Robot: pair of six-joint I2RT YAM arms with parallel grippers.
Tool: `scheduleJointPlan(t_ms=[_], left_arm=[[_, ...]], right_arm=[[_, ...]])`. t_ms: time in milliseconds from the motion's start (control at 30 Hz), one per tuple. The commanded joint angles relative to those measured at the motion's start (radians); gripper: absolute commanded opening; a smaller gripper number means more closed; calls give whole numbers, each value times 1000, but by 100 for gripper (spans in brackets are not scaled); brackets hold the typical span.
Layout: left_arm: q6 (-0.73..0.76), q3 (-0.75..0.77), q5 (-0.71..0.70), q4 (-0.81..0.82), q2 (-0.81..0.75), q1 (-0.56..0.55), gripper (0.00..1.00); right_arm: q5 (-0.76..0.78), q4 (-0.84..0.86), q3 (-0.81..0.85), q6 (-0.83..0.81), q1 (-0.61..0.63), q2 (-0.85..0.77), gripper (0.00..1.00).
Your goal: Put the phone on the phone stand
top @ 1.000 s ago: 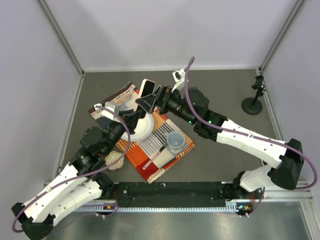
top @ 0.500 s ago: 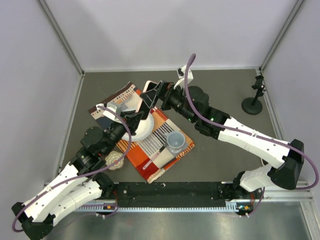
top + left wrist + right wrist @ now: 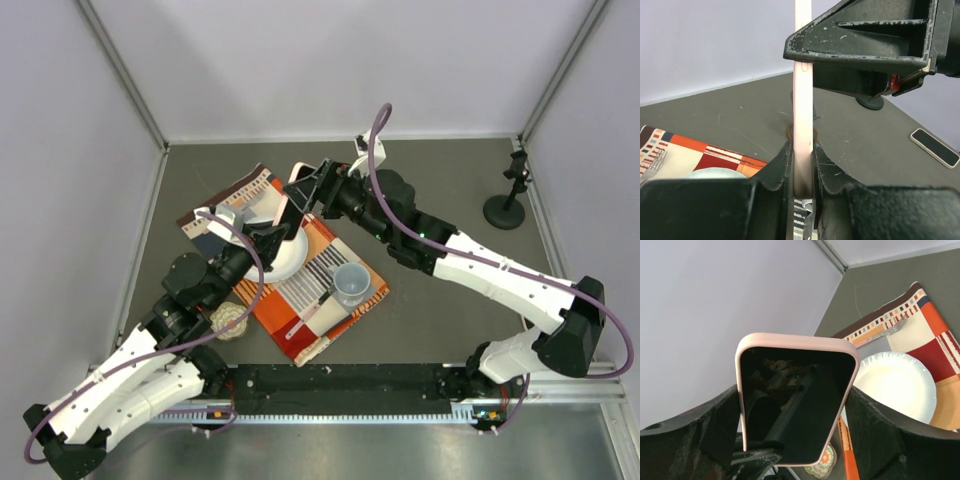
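Two arms are meeting over the table (image 3: 440, 170), above the striped placemat (image 3: 330, 300). The right arm (image 3: 490, 275) is stretching long toward the far left, and the left arm (image 3: 130, 375) is angling up from the near-left corner. The top view is showing the phone stand (image 3: 505, 203) well apart at the far right. The phone (image 3: 803, 110) is standing upright in the air. The left wrist view is showing the left pincer (image 3: 802, 156) clamping its lower edge. The right wrist view is showing the right pincer (image 3: 796, 420) flanking its dark screen; whether it is pressing, I cannot tell.
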Motion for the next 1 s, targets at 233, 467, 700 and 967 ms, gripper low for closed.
scheduleJointPlan(t_ms=[233, 467, 700, 967], left_arm=[[43, 102, 43, 7, 34, -3, 70], [41, 124, -82, -53, 45, -2, 84], [47, 148, -93, -97, 75, -2, 84], [50, 158, -73, -105, 91, -2, 84]], right_arm=[[96, 8, 11, -162, -66, -53, 0], [435, 133, -84, -713, -102, -17, 0], [435, 322, -160, -879, -232, 89, 0], [471, 357, -104, -885, -301, 206, 0]])
